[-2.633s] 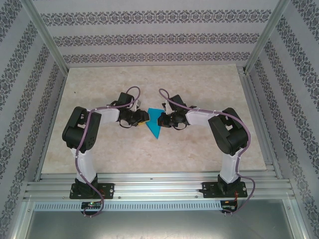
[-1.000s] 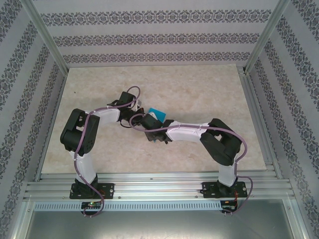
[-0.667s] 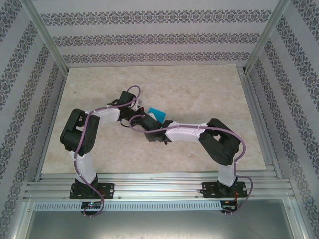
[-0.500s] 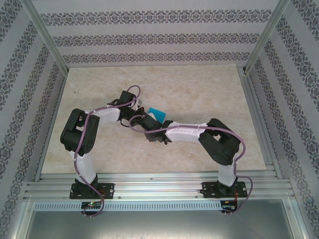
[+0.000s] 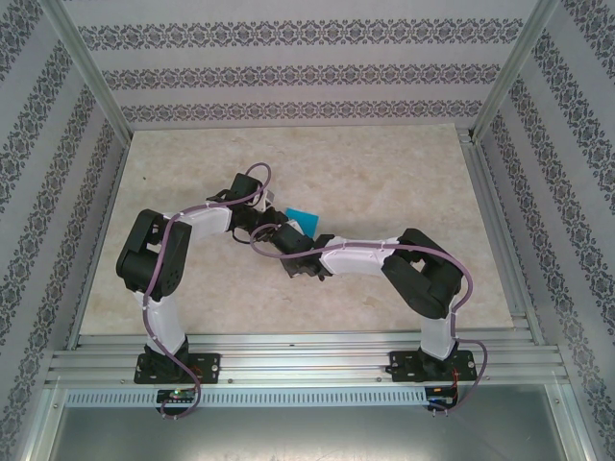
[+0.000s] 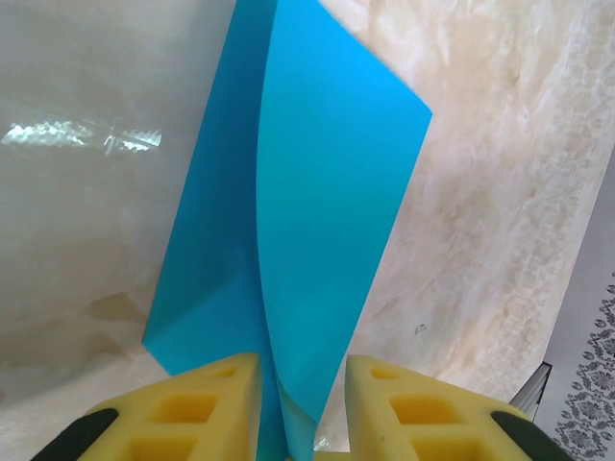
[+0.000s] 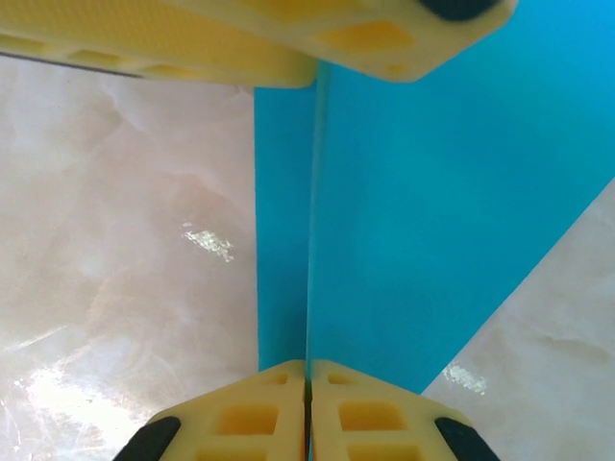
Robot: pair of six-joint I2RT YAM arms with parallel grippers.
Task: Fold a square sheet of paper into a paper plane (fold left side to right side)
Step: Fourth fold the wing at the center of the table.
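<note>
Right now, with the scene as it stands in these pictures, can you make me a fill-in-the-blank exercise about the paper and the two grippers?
1. The folded sheet of paper is ___ in colour.
2. The right gripper is ___ on the paper's edge.
3. The left gripper is ___, and the paper passes loosely between its fingers.
Missing words: blue; shut; open.

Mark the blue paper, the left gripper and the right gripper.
blue paper [image 6: 317,221], left wrist view, raised folded flap.
left gripper [image 6: 303,375], left wrist view, gap between yellow fingers.
right gripper [image 7: 307,379], right wrist view, seam between closed fingers.
</note>
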